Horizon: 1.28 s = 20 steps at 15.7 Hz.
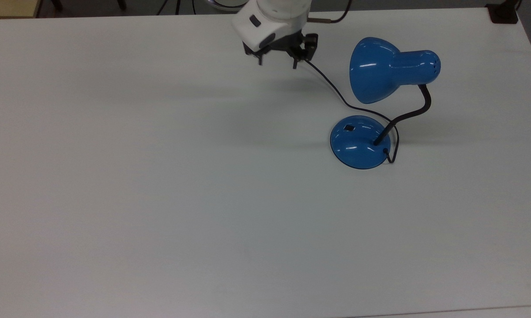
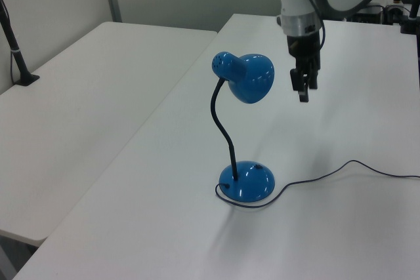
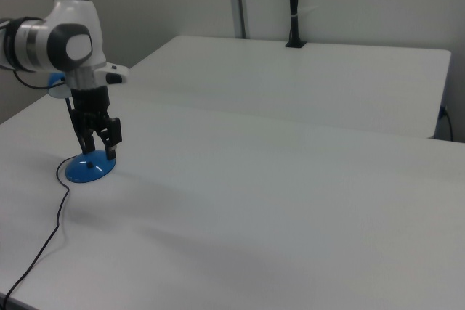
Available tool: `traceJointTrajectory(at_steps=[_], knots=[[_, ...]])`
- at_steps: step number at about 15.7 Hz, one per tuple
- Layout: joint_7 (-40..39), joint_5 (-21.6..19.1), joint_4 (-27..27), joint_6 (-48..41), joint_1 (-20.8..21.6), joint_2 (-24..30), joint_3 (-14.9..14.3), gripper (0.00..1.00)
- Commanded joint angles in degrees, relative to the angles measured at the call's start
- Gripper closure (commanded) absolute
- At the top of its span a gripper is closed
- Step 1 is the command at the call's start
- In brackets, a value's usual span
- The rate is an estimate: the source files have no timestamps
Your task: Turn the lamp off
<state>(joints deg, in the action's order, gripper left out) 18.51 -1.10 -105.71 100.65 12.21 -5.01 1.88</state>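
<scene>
Standing on the white table (image 1: 159, 198) toward the top view's right, the lamp (image 1: 393, 70) rested on its domed base (image 1: 358, 142), cord (image 1: 331, 88) trailing away. Farther back, I saw my gripper (image 1: 277, 59) raised, well apart from it, jaws spread and holding nothing.

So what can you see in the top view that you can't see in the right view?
The top view looks down on the lamp's shade, its bendy black neck and the little black switch on the base. The right view has a second white table behind, with a black pole. Both have the round blue base, the black cord and the open tool.
</scene>
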Motion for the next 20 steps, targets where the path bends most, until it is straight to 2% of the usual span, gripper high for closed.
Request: traceJointTrajectory(at_steps=[1,3,6,8,10,13,20], knots=[[-3.9,2.2,2.2,-7.2,-2.4,4.0,-0.3,0.0],[-7.8,2.1,4.2,-10.7,-3.1,5.1,-0.6,0.0],[-7.9,2.2,7.5,-11.4,-3.7,5.5,-2.7,0.0],[-10.6,1.4,11.8,-9.0,-3.7,5.3,-8.0,0.0],[-16.1,0.3,13.2,-7.0,-4.4,5.3,-10.7,0.0],[-19.3,-1.5,15.6,-6.5,-8.6,5.2,-11.0,0.0],[-19.1,-0.7,15.6,-7.1,-9.0,5.5,-9.5,0.0]])
